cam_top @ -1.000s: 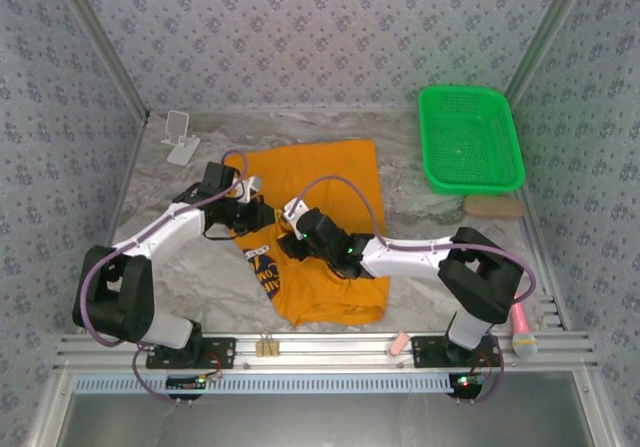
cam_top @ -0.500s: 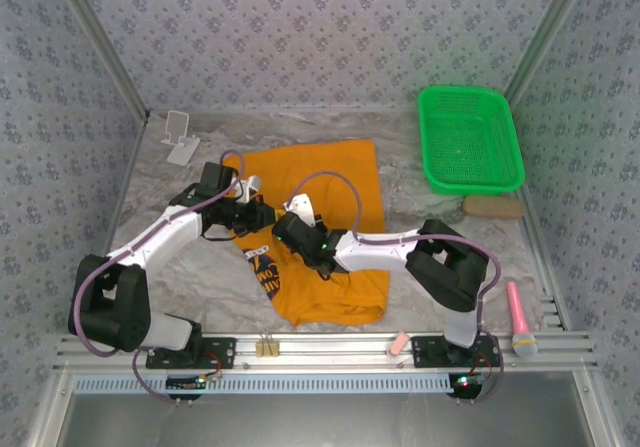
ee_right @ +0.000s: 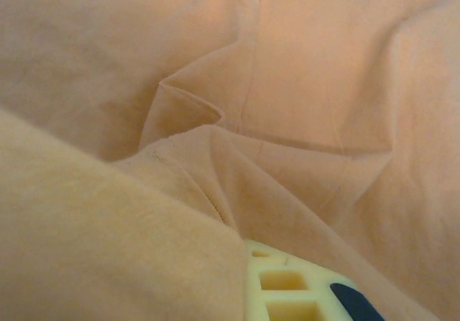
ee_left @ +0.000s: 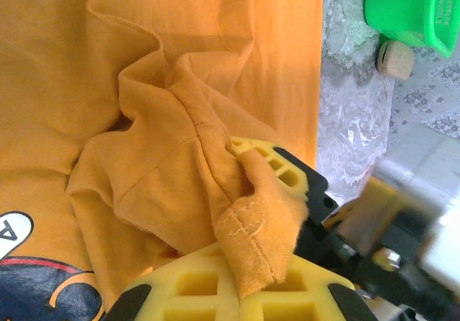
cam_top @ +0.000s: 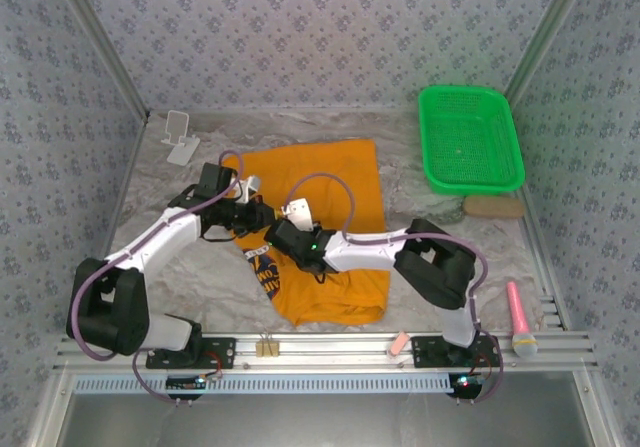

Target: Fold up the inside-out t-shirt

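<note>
- Orange cotton, soft and rumpled: the t-shirt (cam_top: 330,182) lies in the middle of the worktop (cam_top: 410,205), spread as a rough long shape. One end points to the back wall and the other lies close to my bases.
- Most of what faces up is plain cloth. A strip of the dark-and-white print (cam_top: 265,272) peeks out at the shirt's left near edge, and the left wrist view catches that print (ee_left: 29,292) too.
- My left pincer (cam_top: 256,214) sits at the shirt's left edge, clamped on the cloth. In the left wrist view its yellow fingers (ee_left: 269,164) pinch a bunched fold with a stitched hem between them.
- My right pincer (cam_top: 274,233) is just beside the left one, on the same edge. In its wrist view cloth drapes over one yellow finger (ee_right: 284,281), and I cannot tell whether the jaws have closed on anything.
- Done so far, as I judge it: the shirt is laid out and one edge is in hand. I see no crisp fold, and the cloth round my pincers is heaped and creased.
- Left to do, I reckon: carry the gripped edge across, smooth it down, then make the remaining folds. Whether the shirt first needs turning the right way out, I cannot settle from here.
- The green basket (cam_top: 470,137) stands well apart at the far right.
</note>
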Robot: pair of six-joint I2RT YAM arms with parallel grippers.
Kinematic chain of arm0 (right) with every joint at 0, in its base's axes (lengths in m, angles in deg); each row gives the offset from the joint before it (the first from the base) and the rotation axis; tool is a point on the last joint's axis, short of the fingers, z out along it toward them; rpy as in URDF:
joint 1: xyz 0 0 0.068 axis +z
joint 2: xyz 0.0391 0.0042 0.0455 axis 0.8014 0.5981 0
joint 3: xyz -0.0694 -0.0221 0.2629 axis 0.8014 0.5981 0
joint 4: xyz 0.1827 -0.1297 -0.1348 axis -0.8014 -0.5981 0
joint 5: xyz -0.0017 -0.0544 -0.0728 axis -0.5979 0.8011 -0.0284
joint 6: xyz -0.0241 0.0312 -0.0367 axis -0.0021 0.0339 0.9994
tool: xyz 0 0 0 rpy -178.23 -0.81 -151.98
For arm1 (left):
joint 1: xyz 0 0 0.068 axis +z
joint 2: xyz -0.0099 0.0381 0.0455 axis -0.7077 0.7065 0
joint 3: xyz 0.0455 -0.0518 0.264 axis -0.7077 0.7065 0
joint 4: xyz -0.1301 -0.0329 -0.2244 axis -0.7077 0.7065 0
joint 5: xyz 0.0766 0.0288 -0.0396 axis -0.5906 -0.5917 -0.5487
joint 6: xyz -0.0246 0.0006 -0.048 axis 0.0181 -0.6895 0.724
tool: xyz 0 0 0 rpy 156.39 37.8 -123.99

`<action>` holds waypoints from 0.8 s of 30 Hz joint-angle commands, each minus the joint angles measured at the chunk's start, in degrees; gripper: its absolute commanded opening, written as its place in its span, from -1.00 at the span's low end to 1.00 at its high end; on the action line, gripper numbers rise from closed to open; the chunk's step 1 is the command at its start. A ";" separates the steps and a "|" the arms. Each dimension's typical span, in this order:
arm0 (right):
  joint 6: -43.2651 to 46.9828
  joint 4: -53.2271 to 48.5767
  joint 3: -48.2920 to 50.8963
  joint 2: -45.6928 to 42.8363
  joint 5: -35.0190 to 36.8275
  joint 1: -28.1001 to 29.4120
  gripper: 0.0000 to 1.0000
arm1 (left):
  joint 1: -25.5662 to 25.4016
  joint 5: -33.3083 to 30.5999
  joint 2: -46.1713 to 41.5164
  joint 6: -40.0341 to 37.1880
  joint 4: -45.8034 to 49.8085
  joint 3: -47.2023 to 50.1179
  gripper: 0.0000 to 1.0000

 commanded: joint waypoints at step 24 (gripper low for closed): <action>45.28 2.93 12.06 -15.84 -56.24 -12.78 -0.45 | -1.79 -4.76 13.97 -0.28 -9.84 5.12 -1.00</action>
